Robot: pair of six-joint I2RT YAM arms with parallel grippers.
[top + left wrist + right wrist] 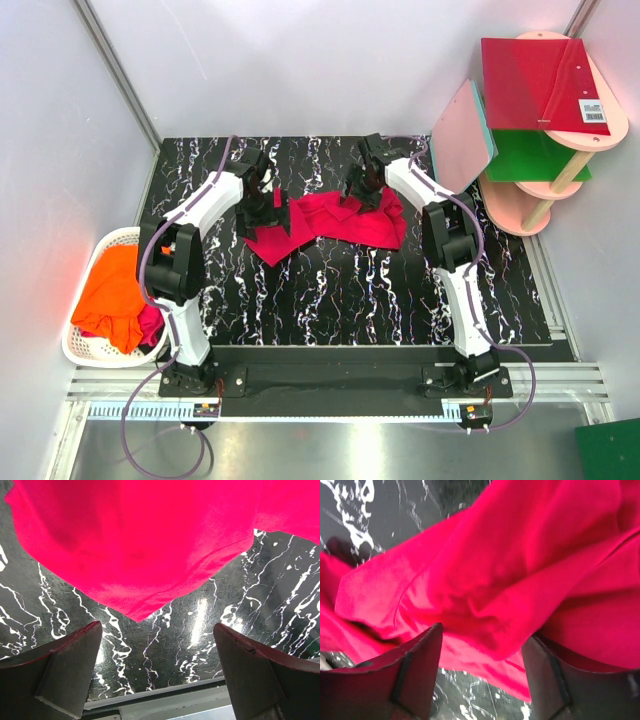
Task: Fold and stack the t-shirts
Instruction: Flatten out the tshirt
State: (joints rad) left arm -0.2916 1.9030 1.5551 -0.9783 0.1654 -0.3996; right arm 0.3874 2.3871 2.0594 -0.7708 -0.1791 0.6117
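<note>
A crumpled crimson t-shirt lies on the black marbled table, toward the back. My left gripper is at the shirt's left end. In the left wrist view it is wide open and empty, with the shirt's corner just ahead of the fingertips. My right gripper is over the shirt's upper right part. In the right wrist view it is open, with a raised fold of the shirt hanging between the fingers. An orange t-shirt and a crimson one lie in the basket.
A white basket stands off the table's left edge. A pink rack at the back right holds red and green boards, and a pink board with a teal edge leans against it.
</note>
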